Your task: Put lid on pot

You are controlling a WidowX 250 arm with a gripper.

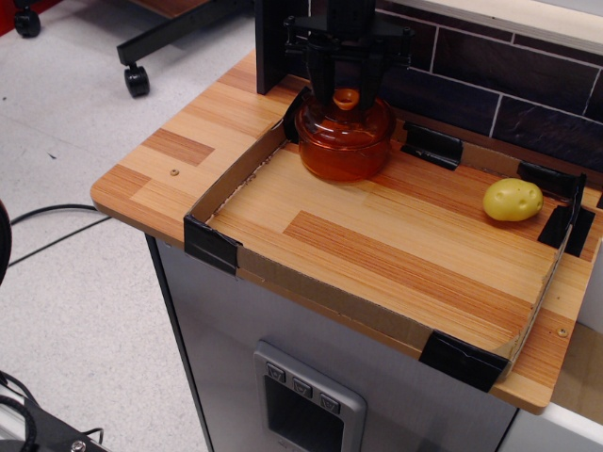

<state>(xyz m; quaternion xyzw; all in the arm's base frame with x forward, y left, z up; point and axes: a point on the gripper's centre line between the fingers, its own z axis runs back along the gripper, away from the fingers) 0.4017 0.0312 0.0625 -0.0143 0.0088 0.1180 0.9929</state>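
Observation:
The orange pot [344,155] stands at the back left of the cardboard-walled tray [301,287]. The domed orange lid [323,118] sits on the pot's rim, with its ring knob [345,98] pointing up. My black gripper [345,90] hangs straight above the lid. Its two fingers stand on either side of the knob, spread apart and not pinching it. The gripper looks open and holds nothing.
A yellow potato [513,200] lies at the back right of the tray. Black corner clips [211,242] hold the low cardboard walls. A dark tiled wall [509,85] stands behind, and the counter edge [122,202] drops off at the left.

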